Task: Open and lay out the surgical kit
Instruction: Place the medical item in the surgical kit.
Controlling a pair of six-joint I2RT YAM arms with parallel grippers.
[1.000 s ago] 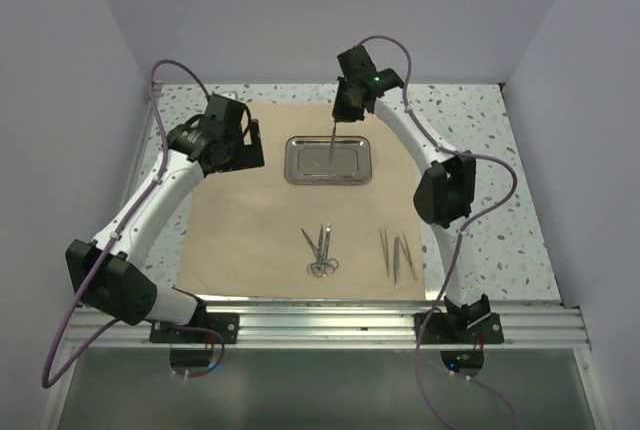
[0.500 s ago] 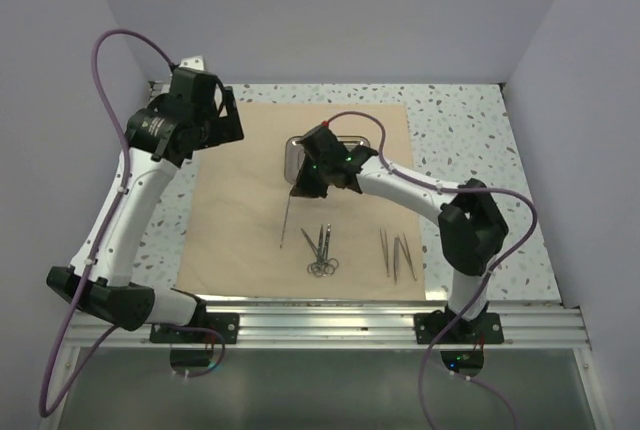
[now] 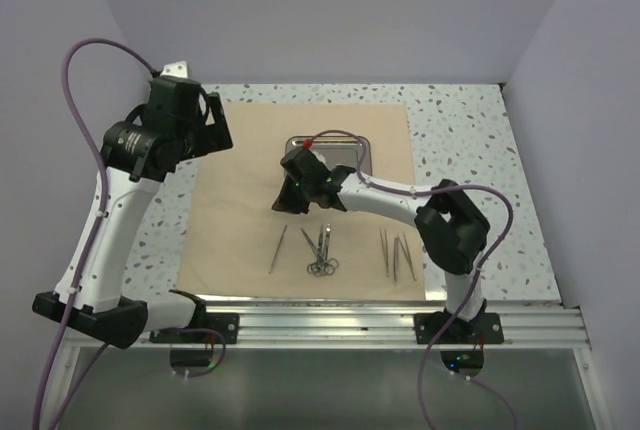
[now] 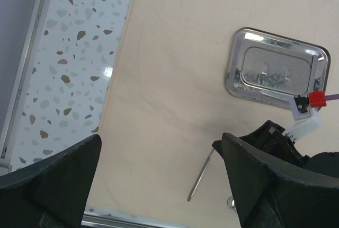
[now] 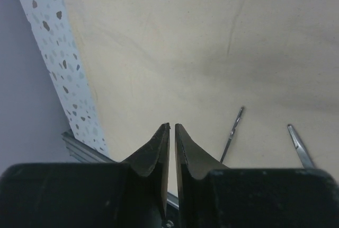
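From above, the wrap sheet (image 3: 240, 200) lies flat across the middle of the table (image 3: 470, 130). The steel tray (image 3: 335, 153) sits near the sheet's far edge and looks empty. Along the near edge runs a row: a slim steel instrument (image 3: 277, 249) at the left, the scissors (image 3: 321, 250) beside it and the tweezers (image 3: 404, 258) to the right. The right gripper (image 3: 282, 202) hovers between tray and row, and the left gripper (image 3: 205, 128) hangs high over the sheet's far left corner. In the left wrist view the left fingers (image 4: 63, 169) stand wide apart with nothing between them. Below them are the sheet, the tray and the slim instrument (image 4: 200, 180), which lies by itself on the sheet. In the right wrist view the right fingertips (image 5: 164, 135) are slightly apart and empty, and the slim instrument (image 5: 232, 142) rests on the sheet just beyond them. The layout seems nearly done. The right arm would do best to rise straight up before swinging away, so that wrist and cable clear the row. The left arm should keep off the sheet, since a snagged edge would drag everything.
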